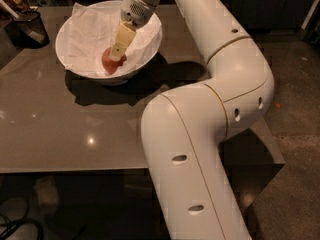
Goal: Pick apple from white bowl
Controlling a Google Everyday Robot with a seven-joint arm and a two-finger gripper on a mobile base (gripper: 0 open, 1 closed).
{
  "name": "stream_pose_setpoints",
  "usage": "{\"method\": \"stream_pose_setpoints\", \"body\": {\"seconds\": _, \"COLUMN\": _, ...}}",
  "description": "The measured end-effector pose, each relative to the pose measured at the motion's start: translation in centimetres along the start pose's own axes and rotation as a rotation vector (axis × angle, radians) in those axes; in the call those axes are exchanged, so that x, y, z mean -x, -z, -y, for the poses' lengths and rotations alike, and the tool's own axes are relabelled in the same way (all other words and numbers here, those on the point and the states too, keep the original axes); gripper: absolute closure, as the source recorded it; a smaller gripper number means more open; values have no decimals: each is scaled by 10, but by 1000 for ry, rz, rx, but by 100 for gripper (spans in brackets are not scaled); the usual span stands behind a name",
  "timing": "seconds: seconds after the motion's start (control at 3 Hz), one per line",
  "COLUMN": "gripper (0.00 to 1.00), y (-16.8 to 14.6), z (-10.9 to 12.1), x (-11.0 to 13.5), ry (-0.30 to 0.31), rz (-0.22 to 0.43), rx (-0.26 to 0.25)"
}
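The white bowl (64,32) stands on the far left part of the table, lined with crumpled white paper (85,34). The small red-orange apple (108,65) lies at the bottom of the bowl, in front of its middle. My gripper (118,52) reaches down into the bowl from the upper right, and its cream tip is in front of the top right of the apple. The gripper partly hides the apple.
A black mesh cup (27,28) with items in it stands at the table's far left corner. The brown glossy table (75,129) spreads in front of the bowl. My large white arm (200,134) fills the right and lower middle of the view.
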State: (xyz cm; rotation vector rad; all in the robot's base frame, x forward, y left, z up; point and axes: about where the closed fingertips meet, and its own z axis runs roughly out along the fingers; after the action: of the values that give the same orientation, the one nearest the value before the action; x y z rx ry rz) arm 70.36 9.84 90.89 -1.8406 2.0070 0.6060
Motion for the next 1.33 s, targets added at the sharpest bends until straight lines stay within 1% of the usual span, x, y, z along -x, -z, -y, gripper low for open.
{"method": "stream_pose_setpoints", "body": {"seconds": 1.33, "gripper": 26, "y": -23, "z": -2, "x": -2, "ry": 0, "rz": -47, "rx": 40}}
